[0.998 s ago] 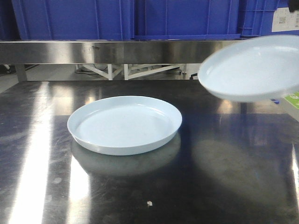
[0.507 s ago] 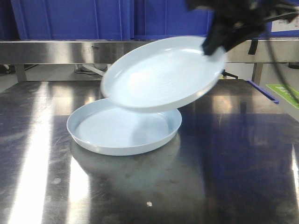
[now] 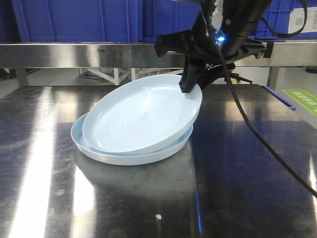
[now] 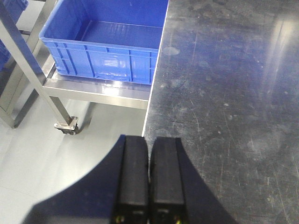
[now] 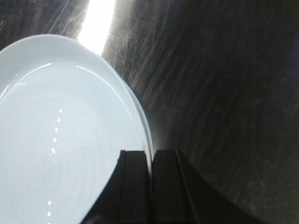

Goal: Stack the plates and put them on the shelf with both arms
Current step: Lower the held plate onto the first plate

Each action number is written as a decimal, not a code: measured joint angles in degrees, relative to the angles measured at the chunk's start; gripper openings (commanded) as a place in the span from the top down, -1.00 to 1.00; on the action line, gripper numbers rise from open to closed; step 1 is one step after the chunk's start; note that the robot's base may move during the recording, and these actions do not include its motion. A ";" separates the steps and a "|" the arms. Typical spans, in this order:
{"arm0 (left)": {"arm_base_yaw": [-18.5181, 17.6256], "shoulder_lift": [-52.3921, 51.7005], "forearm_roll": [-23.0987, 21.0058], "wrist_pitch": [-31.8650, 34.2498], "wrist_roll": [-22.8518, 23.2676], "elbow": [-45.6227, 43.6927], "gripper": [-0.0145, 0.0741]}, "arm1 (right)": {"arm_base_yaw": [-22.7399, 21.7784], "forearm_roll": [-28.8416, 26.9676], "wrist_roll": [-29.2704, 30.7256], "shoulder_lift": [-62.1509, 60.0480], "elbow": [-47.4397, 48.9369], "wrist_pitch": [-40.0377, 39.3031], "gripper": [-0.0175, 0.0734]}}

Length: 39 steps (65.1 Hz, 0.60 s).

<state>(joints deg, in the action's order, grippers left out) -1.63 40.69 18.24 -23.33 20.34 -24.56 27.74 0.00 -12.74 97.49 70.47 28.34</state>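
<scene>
The stacking is close to done but not finished. The pale bluish-white, glossy round upper plate sits at a tilt. Its near-left edge rests down inside the matching shallow lower plate, which lies flat on the dark, glossy tabletop. Its far-right rim is held raised, clamped by the black right gripper. What remains, by my reading, is to lower that rim until the two nest, let go, and then carry the pair with both arms to the brushed stainless-steel shelf. The shelf runs behind the table beneath the big blue plastic crates, and neither plate is on it. The front view alone shows both plates, the tilt and the shelf, but nothing of the other arm. The right wrist view shows close up what the front view only hints at: the two fingers drawn tight together on the plate's rim. Only the left wrist view shows the left gripper. Its fingers are pressed together on nothing as it hangs over the table's edge, beside an open blue plastic bin on a wheeled steel cart, with no plate in sight.
</scene>
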 measured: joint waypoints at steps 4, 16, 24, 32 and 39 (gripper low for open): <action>0.00 0.00 0.00 0.00 0.00 0.00 0.49 | 0.25 0.00 0.00 0.00 0.00 -0.63 0.51; 0.00 0.00 0.00 0.00 0.00 0.00 0.49 | 0.77 0.00 0.00 0.00 0.00 -2.60 0.51; 0.00 0.00 0.00 0.00 0.00 0.00 0.49 | 0.87 0.00 0.00 0.14 0.00 -2.94 0.51; 0.00 0.00 0.00 0.00 0.00 0.00 0.49 | 0.87 0.00 0.00 0.79 0.03 -3.03 0.51; 0.00 0.00 0.00 0.00 0.00 0.00 0.49 | 0.87 0.00 0.00 1.27 0.03 -3.28 0.49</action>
<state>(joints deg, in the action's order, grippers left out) -1.63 40.69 18.24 -23.33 20.34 -24.56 28.61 0.00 -12.74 98.75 70.50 25.06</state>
